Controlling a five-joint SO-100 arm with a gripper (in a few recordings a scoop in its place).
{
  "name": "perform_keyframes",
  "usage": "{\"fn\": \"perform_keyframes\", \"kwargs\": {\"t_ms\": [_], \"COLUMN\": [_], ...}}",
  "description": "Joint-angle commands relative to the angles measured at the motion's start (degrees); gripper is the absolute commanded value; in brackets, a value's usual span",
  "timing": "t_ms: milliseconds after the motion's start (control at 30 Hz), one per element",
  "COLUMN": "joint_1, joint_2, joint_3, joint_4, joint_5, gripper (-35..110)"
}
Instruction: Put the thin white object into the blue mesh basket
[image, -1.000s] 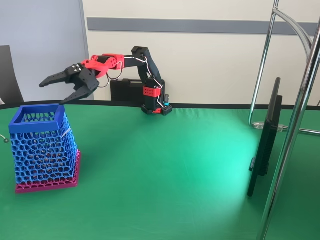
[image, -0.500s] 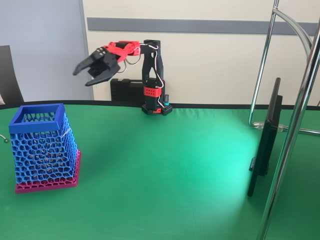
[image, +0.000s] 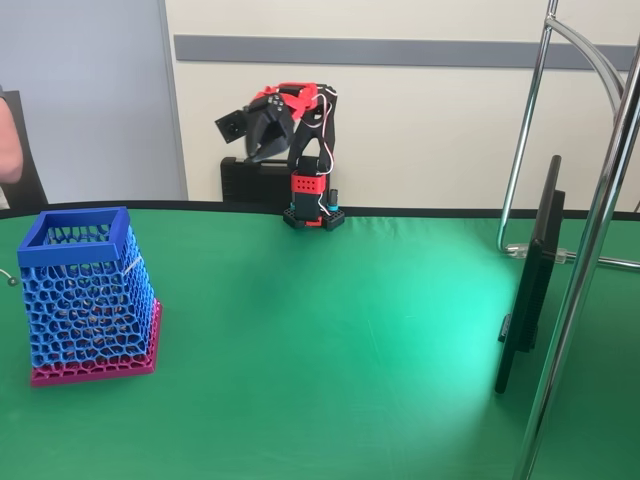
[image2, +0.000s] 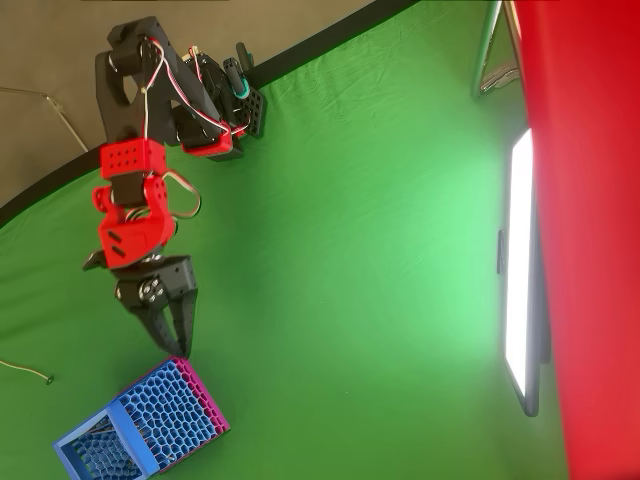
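The green table (image: 360, 330) spans the lower two thirds of the fixed view, and most of the overhead view; a chrome tube stand (image: 590, 240) runs down the right edge of the fixed view, with a dark flat monitor (image: 535, 275) seen edge-on just left of it. The red and black arm (image: 305, 150) stands on its base at the table's far edge, upper centre of the fixed view, folded back and raised, with the wrist pointing toward the frame's left; in the overhead view the arm reaches from the upper left down toward the lower left, and the gripper (image2: 175, 335) points at the basket below it; its black fingers (image2: 160, 325) are nearly closed, tips close together, with nothing seen between them. The blue mesh basket (image: 85, 290) stands upright at the left of the fixed view, well apart from the arm; it has a solid blue square rim, irregular lattice walls and a magenta base. A thin white object (image: 132, 262) lies slanted against the basket's right wall just under the rim; whether it is inside or outside the lattice I cannot tell.
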Motion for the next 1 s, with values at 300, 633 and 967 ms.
{"fn": "perform_keyframes", "kwargs": {"t_ms": [300, 633, 967], "joint_1": [-10.37, -11.60, -12.30], "joint_2": [41.48, 56.69, 56.60], "joint_3": [34.63, 50.45, 51.33], "joint_4": [6.24, 12.22, 23.64], "joint_5": [-22.85, -25.31, -23.64], "gripper": [0, 0, 1]}}
